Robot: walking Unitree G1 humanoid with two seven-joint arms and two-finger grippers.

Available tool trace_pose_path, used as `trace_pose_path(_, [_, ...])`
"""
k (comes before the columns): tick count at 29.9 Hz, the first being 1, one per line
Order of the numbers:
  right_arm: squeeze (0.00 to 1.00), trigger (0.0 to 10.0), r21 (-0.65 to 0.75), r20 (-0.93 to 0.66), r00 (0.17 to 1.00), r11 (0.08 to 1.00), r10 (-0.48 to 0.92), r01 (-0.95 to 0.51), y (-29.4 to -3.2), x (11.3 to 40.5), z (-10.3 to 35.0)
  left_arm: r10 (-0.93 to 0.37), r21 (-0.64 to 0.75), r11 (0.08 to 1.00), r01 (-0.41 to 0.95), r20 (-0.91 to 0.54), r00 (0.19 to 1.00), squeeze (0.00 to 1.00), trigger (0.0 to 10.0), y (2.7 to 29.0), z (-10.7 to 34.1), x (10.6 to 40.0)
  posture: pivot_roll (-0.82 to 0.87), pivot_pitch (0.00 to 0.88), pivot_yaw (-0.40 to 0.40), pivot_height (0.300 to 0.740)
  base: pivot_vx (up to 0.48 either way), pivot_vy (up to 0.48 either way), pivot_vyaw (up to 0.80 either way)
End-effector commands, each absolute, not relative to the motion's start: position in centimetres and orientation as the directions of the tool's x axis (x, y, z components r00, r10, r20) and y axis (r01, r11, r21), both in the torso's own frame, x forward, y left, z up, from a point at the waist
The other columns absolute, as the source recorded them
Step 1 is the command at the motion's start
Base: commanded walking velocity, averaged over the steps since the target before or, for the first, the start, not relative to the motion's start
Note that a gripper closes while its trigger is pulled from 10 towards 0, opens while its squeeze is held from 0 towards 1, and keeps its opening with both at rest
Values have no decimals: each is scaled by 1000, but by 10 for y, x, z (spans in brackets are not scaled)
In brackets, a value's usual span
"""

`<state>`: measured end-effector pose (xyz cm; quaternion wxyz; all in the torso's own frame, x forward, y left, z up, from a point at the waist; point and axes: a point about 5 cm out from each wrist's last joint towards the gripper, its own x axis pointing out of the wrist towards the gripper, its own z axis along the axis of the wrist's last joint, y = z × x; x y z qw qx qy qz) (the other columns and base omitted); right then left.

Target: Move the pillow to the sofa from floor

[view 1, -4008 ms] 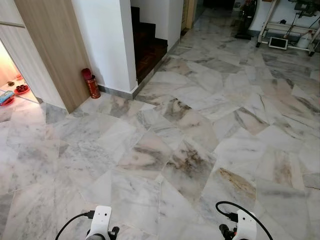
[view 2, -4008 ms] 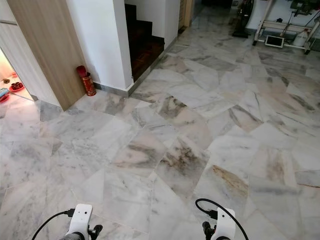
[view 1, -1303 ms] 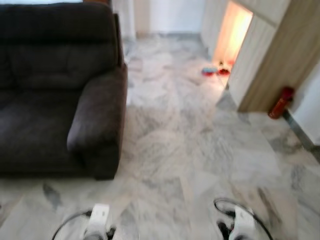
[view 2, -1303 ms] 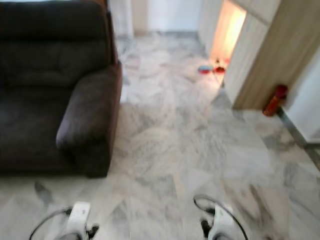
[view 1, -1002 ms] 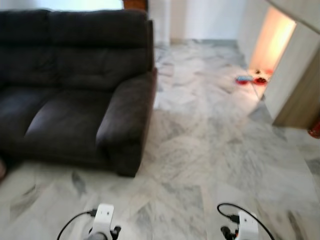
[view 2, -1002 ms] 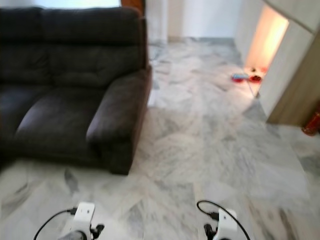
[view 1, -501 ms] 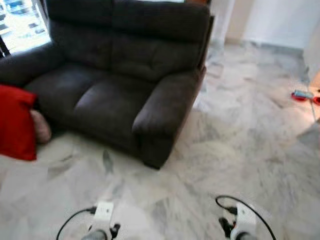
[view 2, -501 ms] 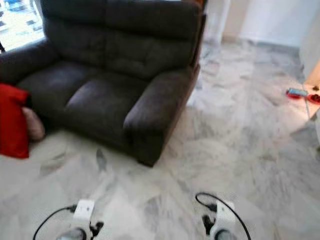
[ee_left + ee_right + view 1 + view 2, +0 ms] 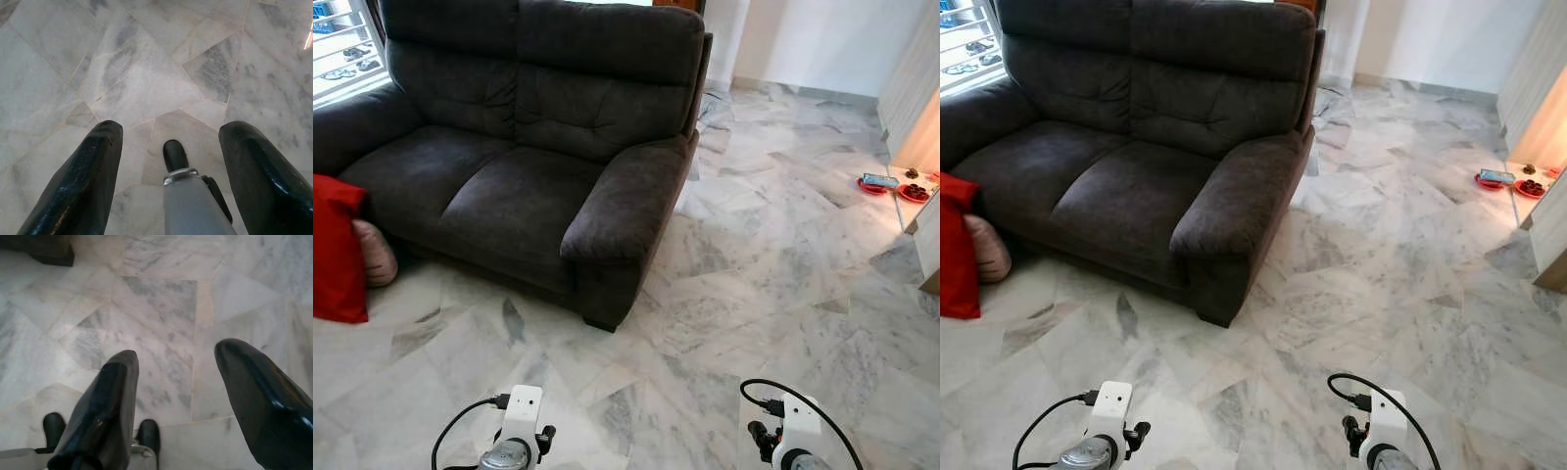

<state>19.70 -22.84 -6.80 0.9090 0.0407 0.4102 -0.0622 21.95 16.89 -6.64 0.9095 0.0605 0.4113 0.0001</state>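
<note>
Both grippers hang low at our sides over the marble floor [image 9: 744,294]: our left gripper [image 9: 168,161] has its two black fingers spread apart with nothing held between them, and our right gripper [image 9: 176,396] likewise has its fingers parted and holds nothing. From the head we see the tops of our two wrists at the near edge, each with a black cable looping off it. Ahead of us and to the left stands a dark grey two-seat sofa [image 9: 538,147], its nearer armrest pointing toward us. At the far left, on the floor just beside the sofa's front, stands a red pillow [image 9: 337,250], upright and cut off by the frame's edge, with a pinkish striped cushion [image 9: 374,253] tucked behind it against the sofa. Farther off to the right, small red dishes [image 9: 891,186] sit on the floor near a lit doorway, and beyond them runs a white wall [image 9: 822,44].
</note>
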Motion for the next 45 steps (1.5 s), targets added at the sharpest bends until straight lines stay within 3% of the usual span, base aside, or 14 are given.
trace_pose_path(1, [0, 10000, 4, -737, 673, 995, -65, 101, -229, 203, -64, 61, 111, 993, 35, -753, 655, 0, 10000, 169, -66, 220, -114, 0, -40, 740, 0, 0, 0])
trace_pose_path(5, [0, 10000, -73, -744, 668, 996, -16, -57, -226, 206, -63, 58, 126, 990, 60, -759, 649, 0, 10000, 171, -67, 219, -132, 0, -19, 740, 0, 0, 0])
trace_pose_path(13, [0, 10000, -68, -803, 596, 989, 22, -128, -215, 182, -78, 104, 153, 988, 28, -780, 617, 0, 10000, 187, -77, 197, -42, 0, -21, 740, 0, 0, 0])
trace_pose_path(24, [0, 10000, -27, -816, 579, 999, 2, -42, -226, 164, -83, 84, 143, 989, 46, -783, 616, 0, 10000, 178, -82, 187, -22, 0, -53, 740, 0, 0, 0])
trace_pose_path(27, [0, 10000, -7, -815, 579, 999, -36, 52, -232, 159, -84, 87, 139, 990, 36, -782, 617, 0, 10000, 173, -84, 185, -11, 0, -45, 740, 0, 0, 0])
trace_pose_path(33, [0, 10000, -3, -806, 588, 995, -60, 97, -234, 159, -84, 96, 146, 989, 28, -774, 625, 0, 10000, 172, -83, 185, 18, 0, -32, 740, 0, 0, 0])
trace_pose_path(45, [0, 10000, 41, -803, 595, 997, -6, 66, -212, 164, -87, 120, 164, 986, 13, -771, 626, 0, 10000, 191, -81, 187, -44, 0, 12, 740, 0, 0, 0])
